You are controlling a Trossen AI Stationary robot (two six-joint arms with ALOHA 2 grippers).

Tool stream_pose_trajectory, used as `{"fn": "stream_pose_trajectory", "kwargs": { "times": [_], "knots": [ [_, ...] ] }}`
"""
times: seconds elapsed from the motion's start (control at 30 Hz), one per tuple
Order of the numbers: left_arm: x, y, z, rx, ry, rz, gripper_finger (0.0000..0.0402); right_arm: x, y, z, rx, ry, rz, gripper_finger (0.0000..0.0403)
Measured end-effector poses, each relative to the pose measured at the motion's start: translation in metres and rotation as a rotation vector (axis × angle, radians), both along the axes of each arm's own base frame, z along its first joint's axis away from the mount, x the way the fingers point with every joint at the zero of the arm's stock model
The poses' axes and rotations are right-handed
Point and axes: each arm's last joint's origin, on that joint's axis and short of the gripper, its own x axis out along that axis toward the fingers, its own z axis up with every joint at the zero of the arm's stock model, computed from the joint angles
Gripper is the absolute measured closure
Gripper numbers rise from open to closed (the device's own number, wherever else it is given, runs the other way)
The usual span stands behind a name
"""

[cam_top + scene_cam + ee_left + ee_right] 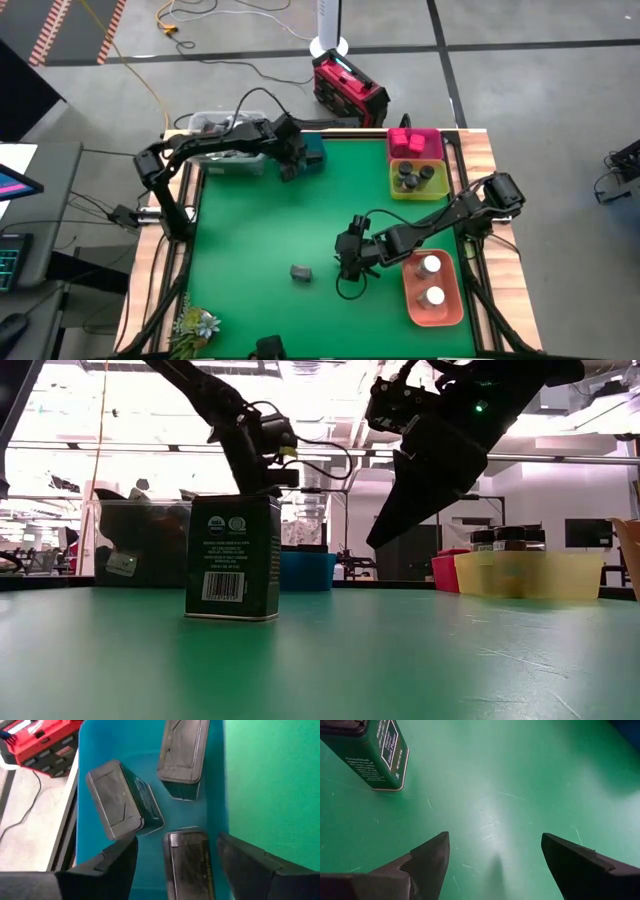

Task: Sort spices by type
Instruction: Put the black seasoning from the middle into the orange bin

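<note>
Dark fingers (120,862) of the left gripper (175,865) framed the left wrist view, spread apart, with a dark grey tin (187,862) lying between them but not pinched. That tin lay inside the teal tray (95,795), beside two more tins of the same type (122,800) (182,752).

High view: the left gripper (290,160) hung over the teal tray (315,152) at the far edge of the green table (260,220). Right of the teal tray stood a pink tray (432,146) of magenta boxes (406,140), then a yellow tray (395,183) of dark-lidded jars (412,177). A salmon tray (412,295), well apart from the teal tray at the table's near right, held white-capped jars (432,281). One last tin (301,272) stood alone, well apart from the teal tray, with the right gripper (348,262) just beside it.

Low view: the last tin (232,557) stood upright on the mat, in front of the teal tray (305,571).

Right wrist view: the right gripper (495,860) was spread wide and empty, the last tin (372,752) ahead and to one side of its fingers (427,857).

Judged step: release of a tin into the teal tray. The next move would call for lifting the left gripper clear, then centring the right gripper's open fingers around the last tin before closing, since it stood off their line.
</note>
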Motion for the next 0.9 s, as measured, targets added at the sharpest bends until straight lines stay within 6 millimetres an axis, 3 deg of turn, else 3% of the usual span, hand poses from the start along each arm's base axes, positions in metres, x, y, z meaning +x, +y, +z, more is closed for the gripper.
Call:
{"fn": "stream_pose_trajectory", "kwargs": {
  "times": [0.33,0.47,0.63,0.9],
  "knots": [
    [0.010,-0.010,0.037,0.035,0.044,-0.004,0.0148,-0.001,0.002,0.000,0.001,0.000,0.005,0.0062],
    [0.015,-0.028,0.049,-0.098,0.039,-0.104,0.0148,-0.001,0.002,0.000,0.001,0.003,0.005,0.0062],
    [0.026,-0.085,0.045,-0.314,0.091,-0.382,0.0148,-0.004,0.004,-0.002,-0.003,0.023,0.000,0.0062],
    [0.040,-0.195,0.036,-0.155,0.237,-0.602,0.0148,-0.016,0.008,-0.006,-0.045,0.086,-0.068,0.0062]
  ]
}}
